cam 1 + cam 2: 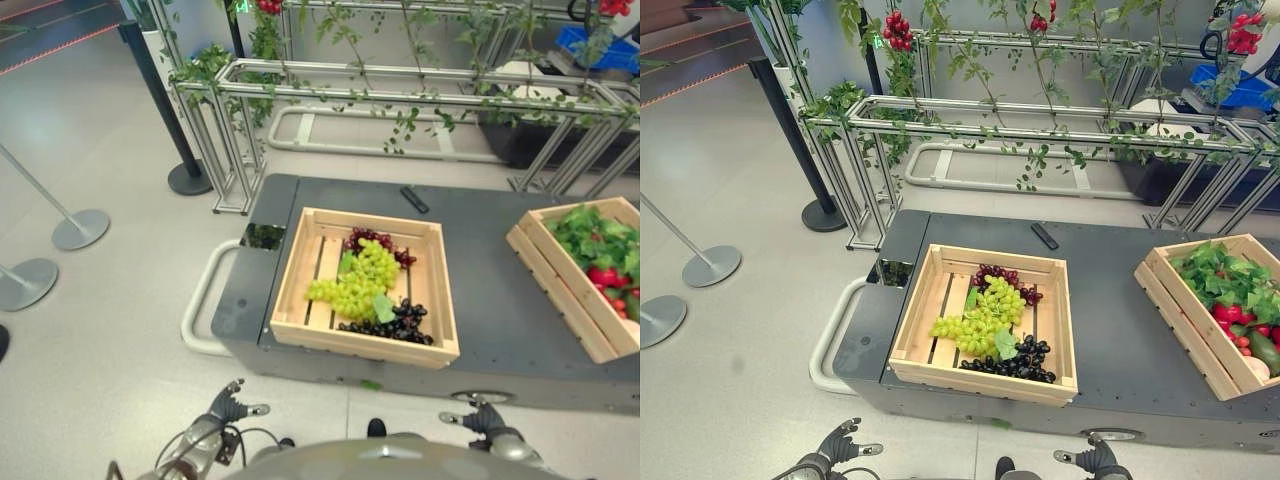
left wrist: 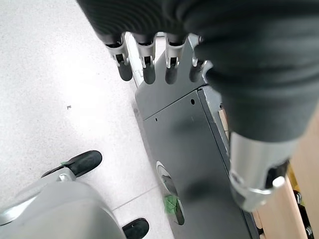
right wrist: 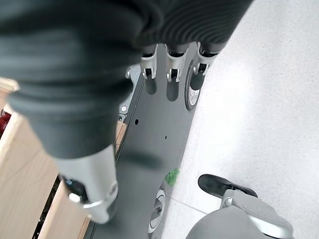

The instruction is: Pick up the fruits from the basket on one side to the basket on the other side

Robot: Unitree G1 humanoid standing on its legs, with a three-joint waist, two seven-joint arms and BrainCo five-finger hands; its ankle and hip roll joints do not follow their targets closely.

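Grapes (image 1: 368, 282) lie at twelve o'clock, roughly midway between my left hand (image 1: 232, 403) and right hand (image 1: 482, 417); both hang relaxed, empty.

**Grapes in the centre crate, second crate at right**

A pale wooden slatted basket (image 1: 292, 290) sits mid-frame, holding green grapes (image 1: 357, 280) in the middle, red grapes (image 1: 372, 239) at its far end and black grapes (image 1: 395, 323) at its near edge. A second wooden basket (image 1: 560, 285), at the right edge, holds leafy greens (image 1: 595, 236) and red fruit (image 1: 606, 278).
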